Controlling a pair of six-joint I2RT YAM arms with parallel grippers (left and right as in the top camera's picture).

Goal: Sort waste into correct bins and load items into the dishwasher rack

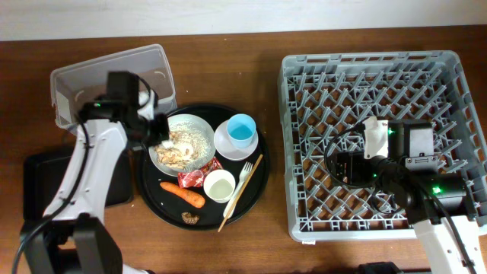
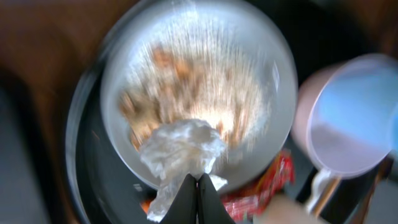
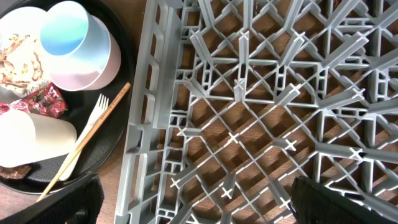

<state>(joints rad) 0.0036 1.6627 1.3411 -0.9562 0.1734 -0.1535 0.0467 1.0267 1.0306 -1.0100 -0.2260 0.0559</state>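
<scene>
My left gripper [image 2: 199, 186] is shut on the white crumpled paper scrap [image 2: 180, 149], just above the white plate [image 1: 199, 131] of rice-like scraps [image 2: 186, 81]. In the overhead view the left gripper [image 1: 161, 137] is over the plate's left edge. The red wrapper [image 1: 199, 176], carrot [image 1: 183, 195] and brown morsel [image 1: 190, 218] lie on the round black tray [image 1: 259, 164]. The blue cup [image 1: 242, 131] stands in the pale bowl [image 1: 228, 148]; the white cup [image 1: 219, 185] and fork [image 1: 245, 174] are beside it. My right gripper [image 3: 196, 199] is open and empty over the grey rack [image 1: 380, 68].
The clear tub [image 1: 106, 80] stands at the back left. The shallow black tray [image 1: 42, 183] lies under my left arm. A wooden stick [image 1: 240, 196] lies beside the fork. The rack holds nothing but my right arm above it.
</scene>
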